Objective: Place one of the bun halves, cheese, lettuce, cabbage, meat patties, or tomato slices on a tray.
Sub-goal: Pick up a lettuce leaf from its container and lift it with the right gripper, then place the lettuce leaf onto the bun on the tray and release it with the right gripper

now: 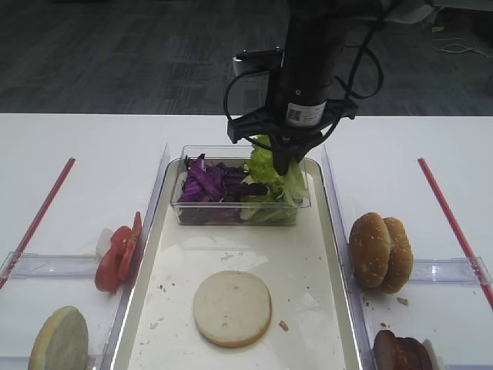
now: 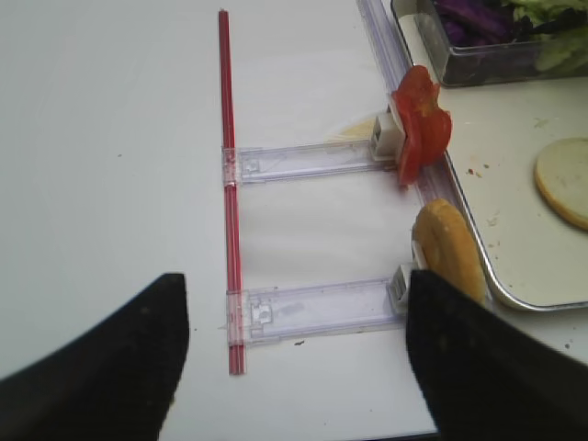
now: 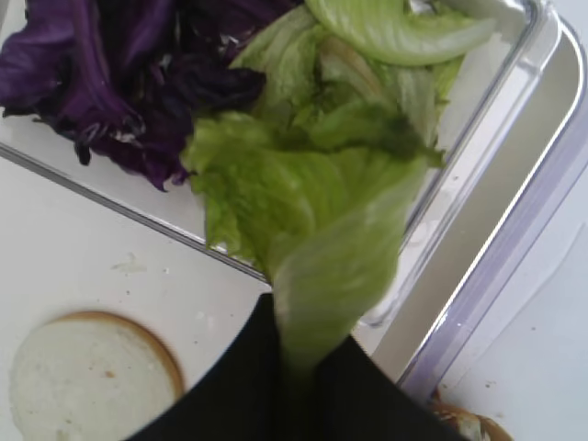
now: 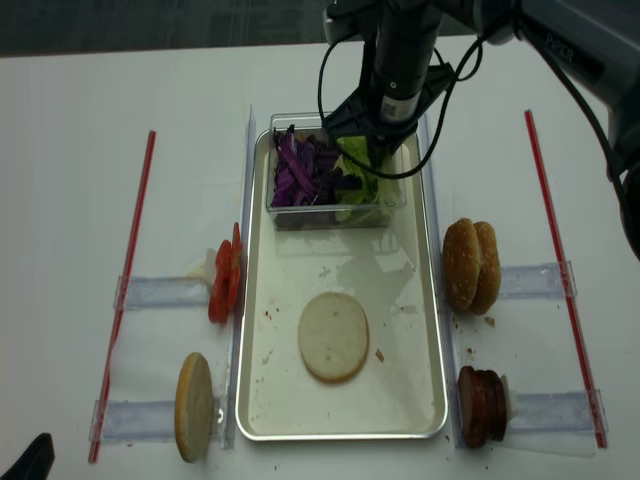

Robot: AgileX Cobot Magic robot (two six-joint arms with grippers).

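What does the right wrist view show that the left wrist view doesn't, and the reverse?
Only the right wrist view: the right gripper shut on a lettuce leaf, over the near edge of the clear tub.

Only the left wrist view: the tomato slices and a bun half standing on edge in clear holders beside the tray, a red strip on the table, and the open left gripper.

Both: the purple cabbage in the tub, the pale bun half lying cut face up, and the tray.
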